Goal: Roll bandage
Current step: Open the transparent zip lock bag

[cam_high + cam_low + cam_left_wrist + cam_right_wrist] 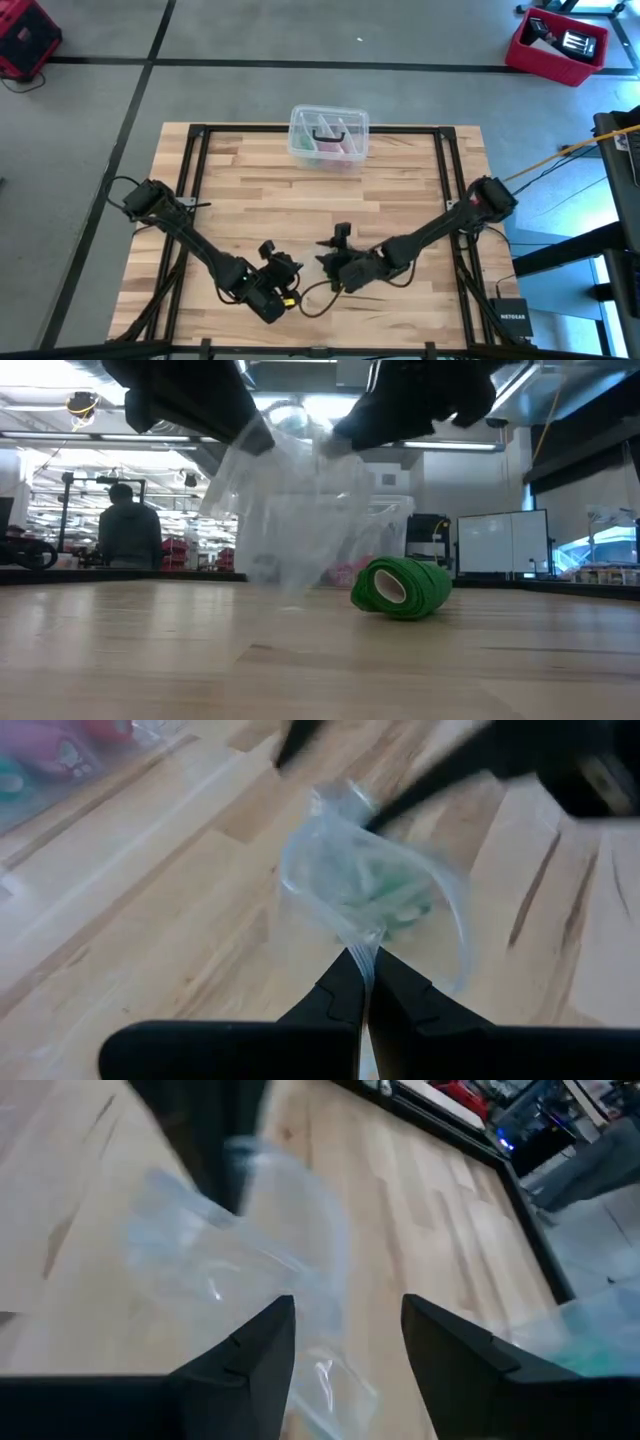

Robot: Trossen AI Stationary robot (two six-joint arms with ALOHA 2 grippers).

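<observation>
While the left hand (365, 982) pinches a clear plastic bag (370, 890) with its fingers closed, the bandage (402, 588) lies rolled on the bench (300, 660) beneath both hands, its axis roughly level. Beside the bag, the right hand (345, 1335) hovers with fingers apart, empty.

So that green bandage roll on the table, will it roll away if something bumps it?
Possibly. The bandage is wound into a short cylinder lying on its curved side on the bare wooden table, so a nudge across its axis could set it rolling. It looks soft and slightly squashed, which may slow it, and probably light.
</observation>
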